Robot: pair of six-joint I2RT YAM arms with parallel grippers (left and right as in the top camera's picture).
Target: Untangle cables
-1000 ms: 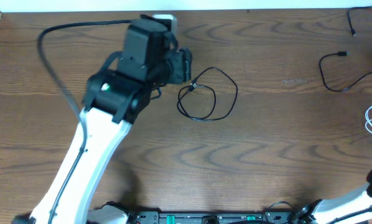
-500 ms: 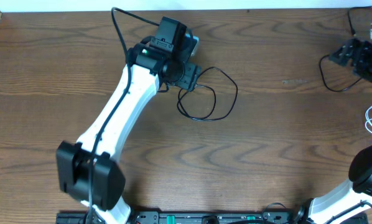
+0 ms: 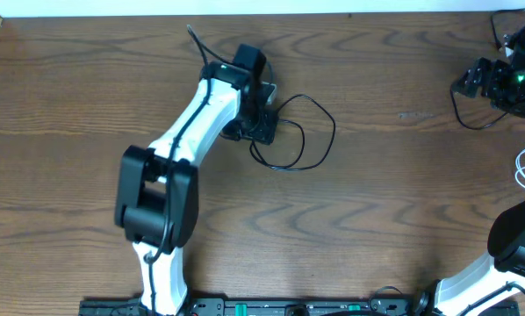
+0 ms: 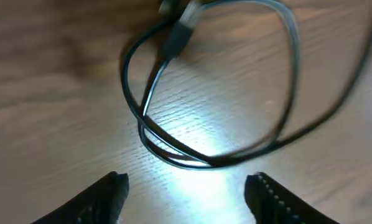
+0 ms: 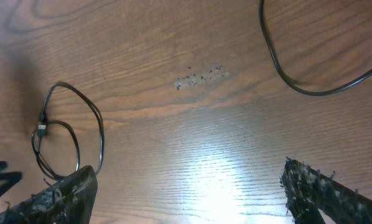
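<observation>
Logging the left hand [image 3: 264, 127] at upper centre of the overhead view, hanging low over the left side of a looped black cable [image 3: 333, 132] lying on the worktop [image 3: 377, 228]. Seeing in the left wrist view that hand's fingers [image 4: 108, 196] spread wide apart and gripping nothing, with the loop just ahead of the tips and touching neither. Noting two strands of the loop running side by side at lower centre of that view, and a small plug end [image 4: 181, 28], blurred, at the top.

Finding the right hand [image 3: 466, 85] at the upper right of the overhead view, sitting above a second black cable [image 3: 470, 125] curving along the worktop there. Not managing to tell from overhead whether hand and cable are touching. Seeing in the right wrist view both fingers [image 5: 68, 193] set far apart at the lower corners and holding nothing, with that second cable arcing across the upper right of the frame and the looped one showing at the left.

Spotting a white cable [image 3: 524, 171] coiling at the right edge of the overhead view, cut off by the frame, well apart from both hands.
</observation>
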